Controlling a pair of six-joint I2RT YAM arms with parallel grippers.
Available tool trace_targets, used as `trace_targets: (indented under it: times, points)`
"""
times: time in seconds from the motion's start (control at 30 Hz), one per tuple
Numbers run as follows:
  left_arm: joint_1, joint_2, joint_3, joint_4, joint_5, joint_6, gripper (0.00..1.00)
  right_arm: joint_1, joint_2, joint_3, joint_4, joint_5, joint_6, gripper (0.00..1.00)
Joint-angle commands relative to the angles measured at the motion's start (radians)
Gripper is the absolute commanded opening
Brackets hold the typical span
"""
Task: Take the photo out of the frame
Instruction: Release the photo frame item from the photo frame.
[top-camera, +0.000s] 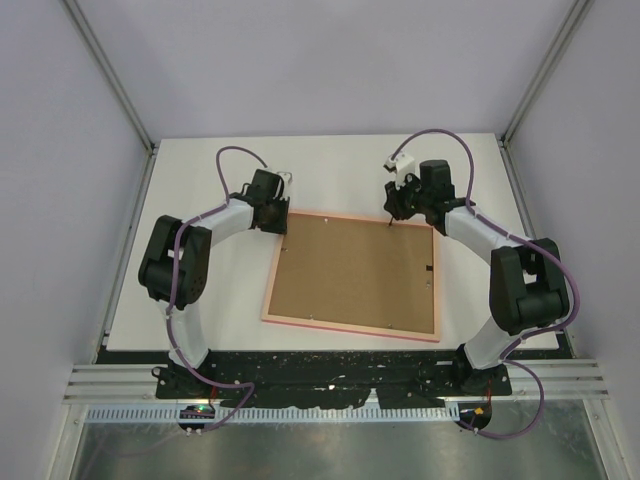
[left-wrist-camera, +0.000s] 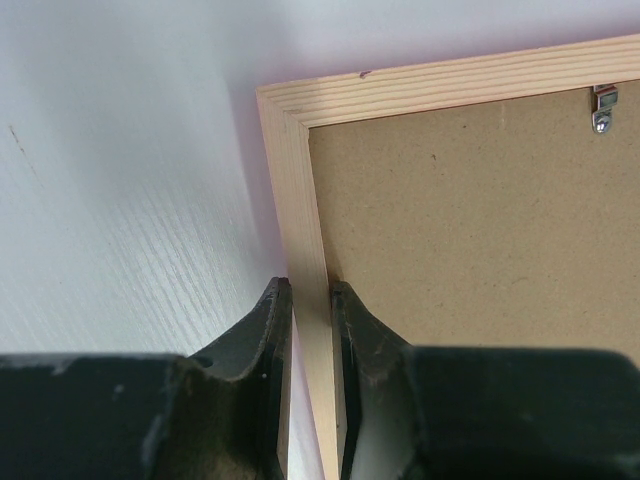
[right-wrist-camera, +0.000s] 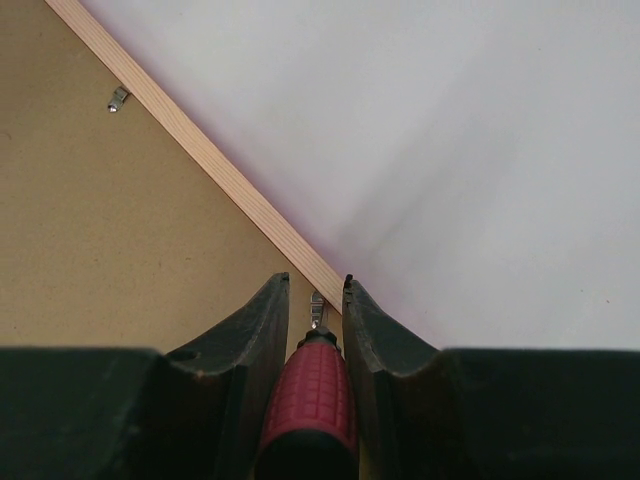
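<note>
Brown backing board (top-camera: 355, 270) covering frame (top-camera: 350, 329), left gripper (left-wrist-camera: 310, 285) pinching its rim, right gripper (right-wrist-camera: 315, 280) clasping red-handled screwdriver (right-wrist-camera: 312, 400)

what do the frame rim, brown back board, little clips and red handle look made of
The pale rectangular frame rim: unpainted-looking wood, straight grain lines, mitred corner. The flat brown backing board: matte fibreboard or pressed card, finely speckled. The small silver clip: shiny, probably metal. The red ribbed tool handle: likely moulded plastic or rubber, grid texture.
</note>
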Motion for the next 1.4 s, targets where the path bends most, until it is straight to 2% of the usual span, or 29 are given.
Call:
trace_targets:
  times: [0.0, 0.43, 1.03, 1.2, 1.37]
  points:
    - [-0.013, -0.004, 0.005, -0.01, -0.012, 0.032, 0.1, 0.014, -0.041, -0.017, -0.017, -0.097, 0.022, 0.08]
    - [-0.013, -0.002, 0.005, -0.011, -0.011, 0.034, 0.1, 0.016, -0.035, -0.014, -0.055, -0.164, -0.011, 0.08]
    - [-0.014, -0.004, 0.005, -0.011, -0.017, 0.032, 0.11, 0.021, -0.072, -0.011, -0.018, -0.137, 0.001, 0.08]
    - [-0.014, -0.002, 0.005, -0.011, -0.018, 0.032, 0.11, 0.06, -0.064, 0.064, -0.028, -0.158, 0.007, 0.08]
    - [-0.014, -0.002, 0.005, -0.011, -0.02, 0.032, 0.11, 0.164, -0.003, 0.205, -0.069, -0.131, -0.044, 0.08]
